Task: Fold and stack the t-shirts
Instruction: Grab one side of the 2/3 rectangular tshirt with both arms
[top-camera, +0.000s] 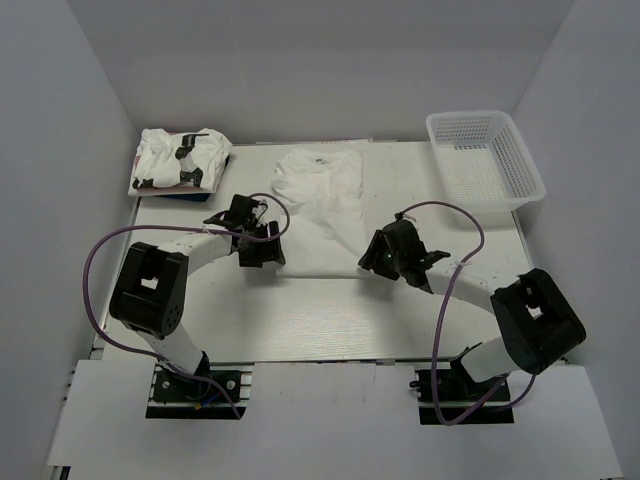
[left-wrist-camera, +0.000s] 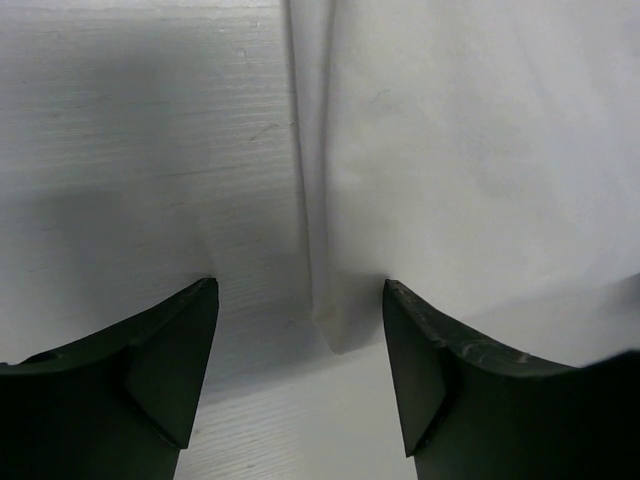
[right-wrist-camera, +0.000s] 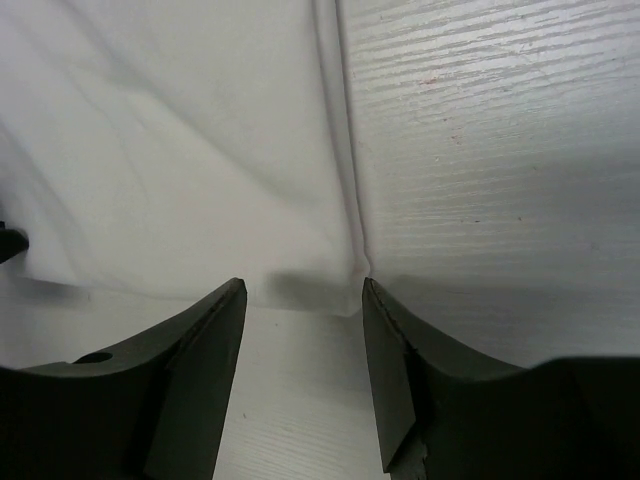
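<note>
Two sets of jaws stand spread, pinching nothing. The left gripper (left-wrist-camera: 300, 290) faces the near-left corner and the right gripper (right-wrist-camera: 305, 285) the near-right corner of the flat t-shirt (top-camera: 320, 205), which lies mid-way across the table (top-camera: 330, 320) with its long axis running away from the arms. The folded t-shirts (top-camera: 182, 160) sit stacked at far left. The mesh basket (top-camera: 530, 185) at far right shows nothing inside.

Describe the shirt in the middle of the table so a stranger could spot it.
On the white table, look to the middle, between the left gripper and the right gripper. A white t-shirt lies flat there, folded into a long strip. Unlike the bulkier pile with black marks at the back left, it is smooth and lies alone.
</note>
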